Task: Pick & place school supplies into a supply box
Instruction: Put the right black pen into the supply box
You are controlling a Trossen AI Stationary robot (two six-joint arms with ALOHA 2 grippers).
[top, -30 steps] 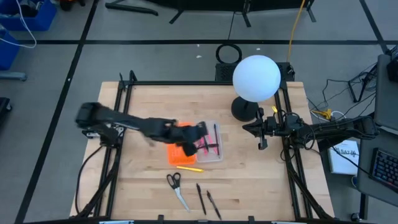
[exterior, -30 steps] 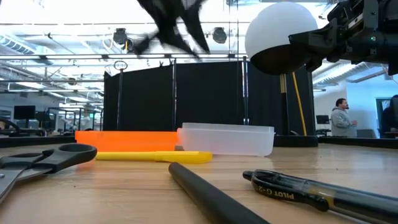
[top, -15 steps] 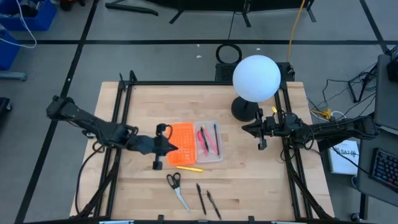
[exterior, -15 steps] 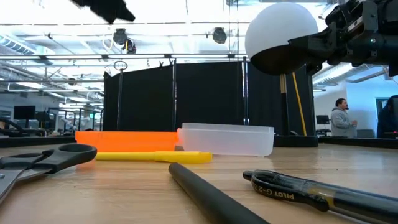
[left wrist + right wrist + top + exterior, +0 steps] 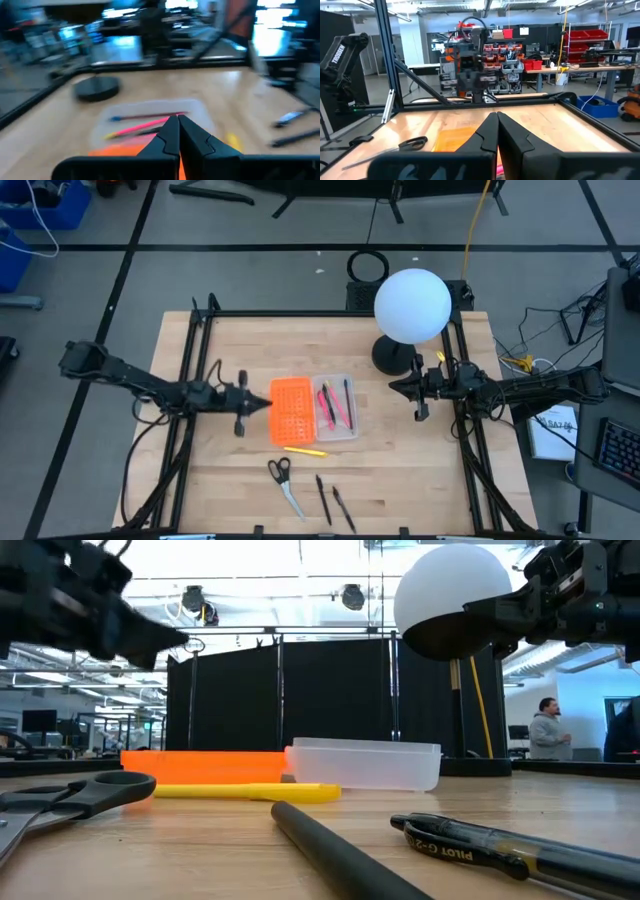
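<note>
We see the left gripper (image 5: 262,402) with its fingers (image 5: 169,136) pressed together and holding nothing, hovering just beside the orange half of the box (image 5: 292,411) on the box's left side. The box lies open near the table's middle; its clear tray holds two pink pens (image 5: 335,406) and two dark, thin pens beside them. A yellow pencil (image 5: 303,450) lies on the wood just in front of the box. Nearer the front edge lie the scissors (image 5: 283,482) and two black pens (image 5: 324,499), well apart from the box. The right gripper (image 5: 397,386) waits at the table's right side by the lamp base (image 5: 392,356), its fingers (image 5: 490,134) together and empty.
</note>
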